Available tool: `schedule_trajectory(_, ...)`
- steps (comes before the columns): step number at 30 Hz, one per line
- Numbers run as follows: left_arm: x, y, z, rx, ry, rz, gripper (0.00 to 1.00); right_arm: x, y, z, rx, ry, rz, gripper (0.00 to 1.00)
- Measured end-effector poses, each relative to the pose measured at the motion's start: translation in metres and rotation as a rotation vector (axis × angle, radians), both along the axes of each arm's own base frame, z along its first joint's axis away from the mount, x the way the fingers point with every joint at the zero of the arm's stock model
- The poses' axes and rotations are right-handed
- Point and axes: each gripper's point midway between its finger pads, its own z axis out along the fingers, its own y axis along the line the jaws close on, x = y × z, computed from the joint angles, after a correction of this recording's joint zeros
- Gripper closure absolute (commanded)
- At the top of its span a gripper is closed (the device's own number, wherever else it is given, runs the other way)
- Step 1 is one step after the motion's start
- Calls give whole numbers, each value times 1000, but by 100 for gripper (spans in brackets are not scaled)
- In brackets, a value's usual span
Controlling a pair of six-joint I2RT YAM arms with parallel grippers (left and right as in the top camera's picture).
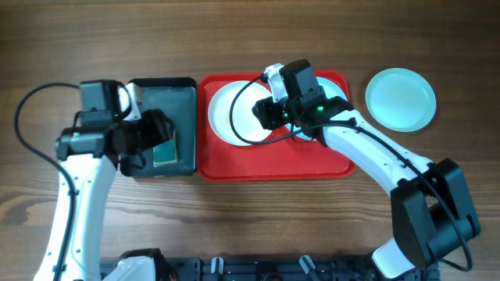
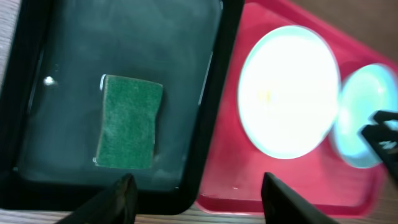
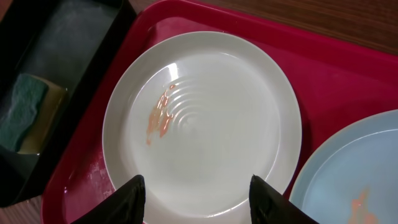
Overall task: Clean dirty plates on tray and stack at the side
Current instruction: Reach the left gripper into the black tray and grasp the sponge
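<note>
**Q:** Where are the plates lying relative to the fingers?

**A:** A white round smooth plate (image 3: pixel 205 124) is lying on the bright red rectangular plastic tray (image 3: pixel 348 68), directly beneath the right gripper (image 3: pixel 199 202). A pale aqua round plate (image 3: pixel 354 168) is lying on the same tray just right of those fingers. Whether the two rims are touching cannot be told.

**Q:** How are the fingers standing?

**A:** The right fingers are spread and empty, hovering over the white plate's near rim. The left gripper (image 2: pixel 199 199) is also spread and grasping nothing, straddling the line where the black rectangular basin (image 2: pixel 124 37) is meeting the tray's raised edge.

**Q:** Where is open room showing?

**A:** A strip of bare red floor is running along the tray's rim on the near side of the plates. A green rectangular sponge (image 2: pixel 127 121) is lying flat ahead of the left fingers, apart from the basin walls.

**Q:** What is each view adding?

**A:** The right wrist view is showing an orange smear (image 3: pixel 158 118) on the white plate and another (image 3: pixel 359 202) on the aqua one. In the overhead view the right arm is covering most of that aqua plate. Only the overhead view is showing a second aqua plate (image 1: pixel 401 98) on the wooden table (image 1: pixel 234 39), off the tray and well to the right of the right fingers.
</note>
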Motion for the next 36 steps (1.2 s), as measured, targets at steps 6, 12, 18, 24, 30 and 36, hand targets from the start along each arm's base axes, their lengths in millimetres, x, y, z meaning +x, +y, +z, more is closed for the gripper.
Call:
schedule_trajectory(6, -3, 9, -30, 200, 104, -12, 43, 0, 1, -2, 3, 6, -1, 46)
schedule_trajectory(12, 4, 23, -59, 268, 179, -27, 55, 0, 1, -2, 2, 7, -1, 46)
schedule_trajectory(18, 7, 25, -85, 296, 242, -62, 55, 0, 1, -2, 2, 7, -1, 46)
schedule_trajectory(24, 10, 25, -97, 317, 257, -131, 59, 0, 1, -2, 2, 7, -1, 46)
schedule_trajectory(30, 16, 25, -98, 330, 234, -164, 60, 0, 1, -2, 2, 7, -1, 46)
schedule_trajectory(36, 16, 25, -98, 333, 233, -176, 59, 0, 1, -2, 2, 7, -1, 45)
